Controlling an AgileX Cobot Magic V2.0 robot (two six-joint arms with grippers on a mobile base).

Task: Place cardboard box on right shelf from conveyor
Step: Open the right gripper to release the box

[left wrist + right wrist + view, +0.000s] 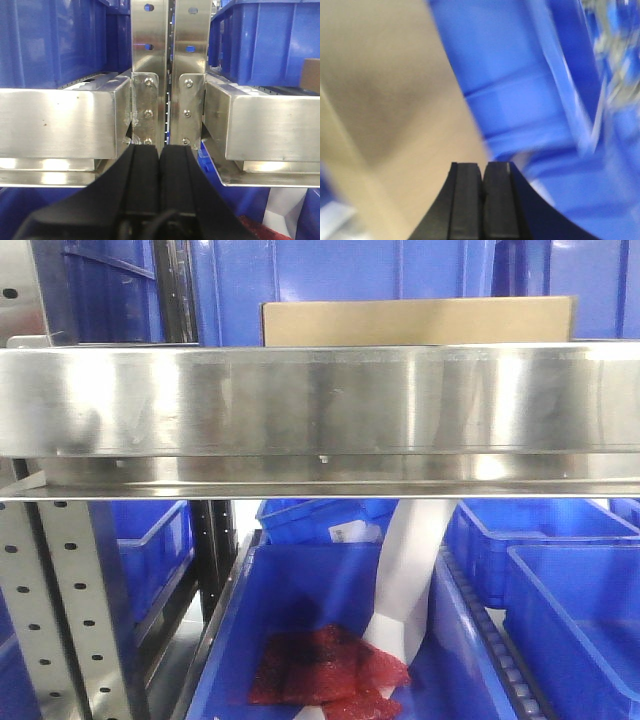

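Already up on right shelf [320, 405]: cardboard box [415, 322], top centre of front view, behind broad steel rail. Right gripper [482, 202] pressed shut, empty, tan cardboard face blurred at left of wrist view, close by. Left gripper [160, 187] shut too, holding nothing, facing perforated uprights [149, 75]. Risk, judged: closed fingers clipping box on withdrawal, skewing or dragging it toward rail. Below shelf, large blue bin [300, 580] holding red mesh bag [325, 665] and white sheet [410, 570]; neighbouring blue bins at right, contents unclear.

Blue plastic bins [570, 580] fill background; perforated grey uprights [60, 610]; red mesh bag [325, 665] in lower bin.
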